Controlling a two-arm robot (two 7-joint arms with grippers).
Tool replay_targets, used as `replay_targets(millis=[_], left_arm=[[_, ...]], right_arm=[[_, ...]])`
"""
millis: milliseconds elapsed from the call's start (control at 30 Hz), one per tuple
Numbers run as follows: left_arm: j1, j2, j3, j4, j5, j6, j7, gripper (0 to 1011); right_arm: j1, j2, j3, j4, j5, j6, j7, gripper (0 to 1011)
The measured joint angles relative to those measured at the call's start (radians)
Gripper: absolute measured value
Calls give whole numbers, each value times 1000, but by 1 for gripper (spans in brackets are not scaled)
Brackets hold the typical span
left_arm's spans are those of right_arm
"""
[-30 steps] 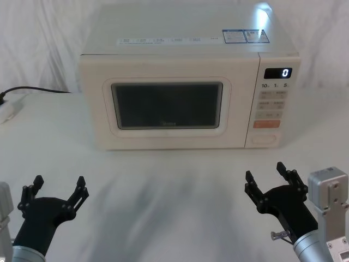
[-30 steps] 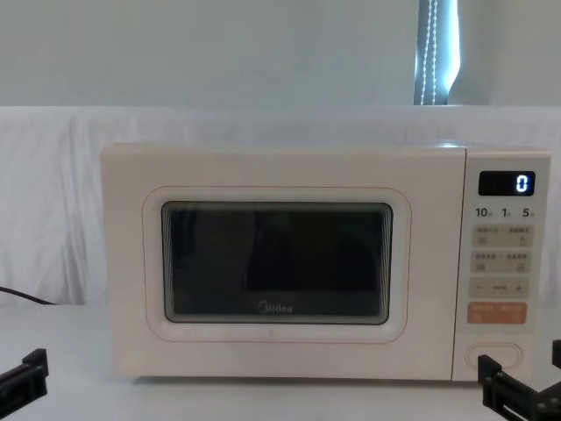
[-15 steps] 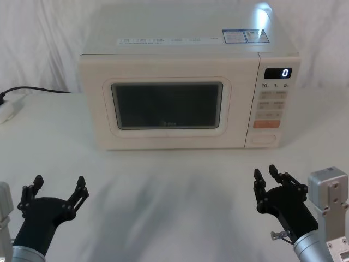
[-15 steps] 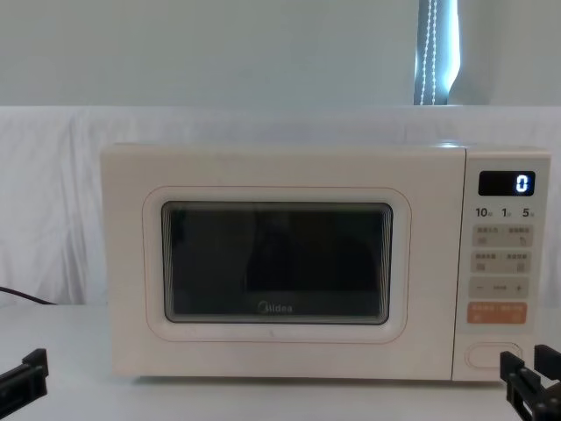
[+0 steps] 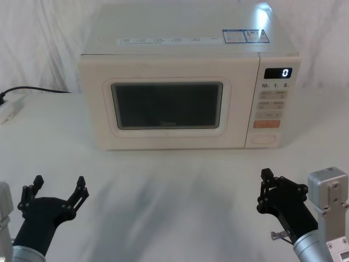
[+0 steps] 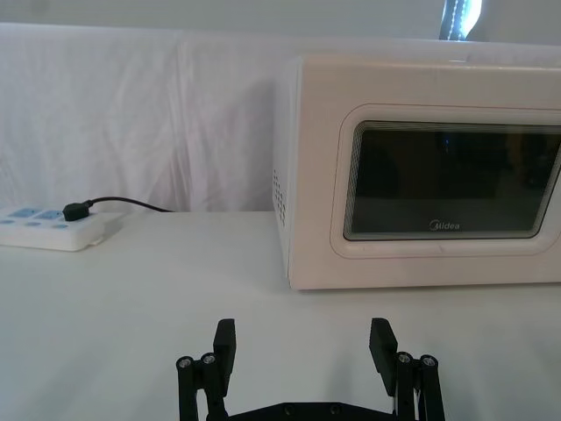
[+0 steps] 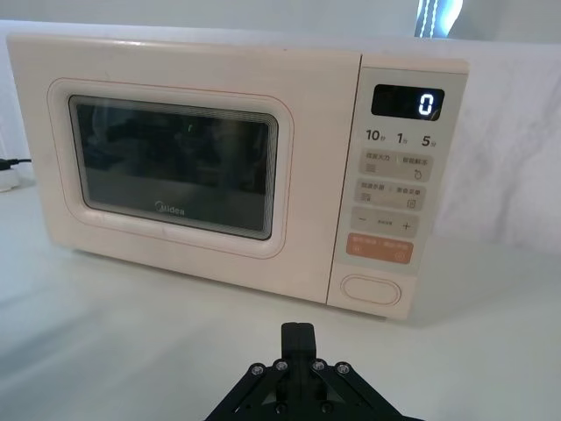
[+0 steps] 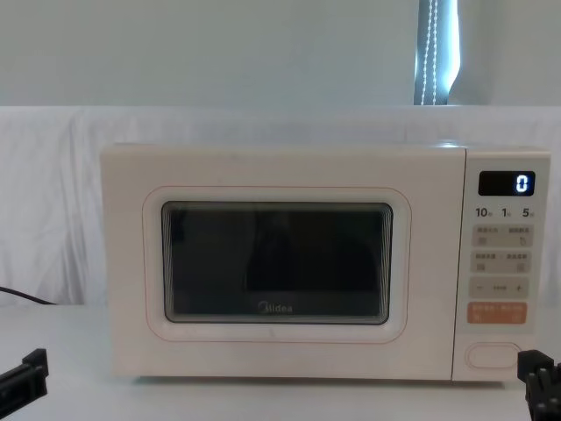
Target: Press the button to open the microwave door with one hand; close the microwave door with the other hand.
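Nearest to you, low over the white cloth-covered table (image 5: 174,202), your left gripper (image 5: 57,191) hovers at the near left with its two black fingers (image 6: 225,343) spread wide apart, well short of the oven. At the near right your right gripper (image 5: 265,188) hovers with its fingers drawn together into one narrow black tip (image 7: 298,338), aimed toward the control side of the oven but well apart from it. Look past both and you find bare white cloth, lightly shadowed, running up to the microwave (image 5: 185,49), which sits square to you in the middle of the table. The microwave door (image 5: 98,103) is closed flush with the cream body, its dark window set in a raised frame with the small logo under the glass. On the control strip at the oven's right, the button (image 5: 264,138) is the wide cream pill at the very bottom, just below the orange rectangular button (image 5: 266,124), with the small printed keys above that and the black display (image 5: 277,73) reading "0" at the top. Off to your far left, a white power strip (image 5: 7,109) lies on the cloth with a black cable (image 5: 38,90) running from it toward the back of the oven. Behind everything hangs a wrinkled white cloth backdrop (image 8: 53,193), and above it a pale wall with a narrow bright strip of light (image 8: 436,53) at the upper right.
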Motion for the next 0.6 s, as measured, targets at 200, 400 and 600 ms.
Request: replay_targets(millis=[200, 400, 600], left_arm=[[0, 0, 0, 0, 0, 0, 0, 1001], [0, 0, 0, 0, 0, 0, 0, 1001], [0, 0, 0, 0, 0, 0, 0, 1001]], right_arm=[[0, 0, 0, 0, 0, 0, 0, 0], [0, 0, 0, 0, 0, 0, 0, 0], [-1, -4, 10, -8, -3, 13, 8, 0]])
